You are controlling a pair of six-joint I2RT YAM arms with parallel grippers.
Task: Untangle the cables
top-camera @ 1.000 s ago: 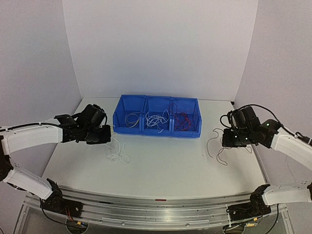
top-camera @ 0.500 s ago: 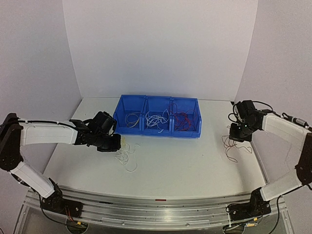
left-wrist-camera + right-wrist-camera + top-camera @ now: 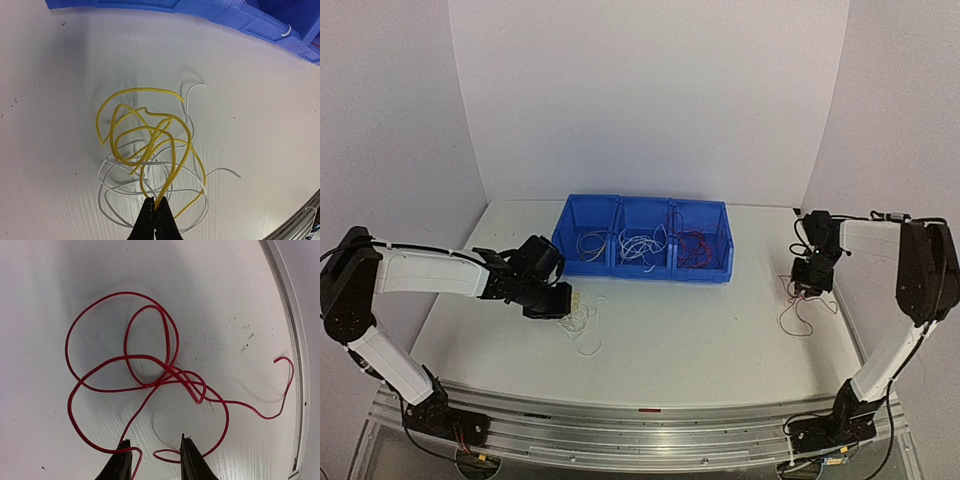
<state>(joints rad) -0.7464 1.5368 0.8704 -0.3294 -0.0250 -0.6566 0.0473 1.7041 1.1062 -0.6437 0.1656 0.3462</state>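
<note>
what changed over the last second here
The left pincer, shut on the thin yellow wire, dragged it and the tangled white wires rightward along the white table. The right pincer carried the thin red wire toward the table's right edge, then opened and released it. The three blue plastic bins stayed put.

The left arm (image 3: pixel 420 272) and the right arm (image 3: pixel 868 233) were built alike: long links in smooth white shells, joined by rounded black joint housings. Thin black cables (image 3: pixel 802 228) looped loosely beside the right wrist (a similar dark run lay along the left forearm's upper edge). Each arm ended in a black hand, and the left hand (image 3: pixel 154 220) and the right hand (image 3: pixel 152 452) both had slim, tapering dark fingers. The black bases (image 3: pixel 445 415) were squat and blocky.
</note>
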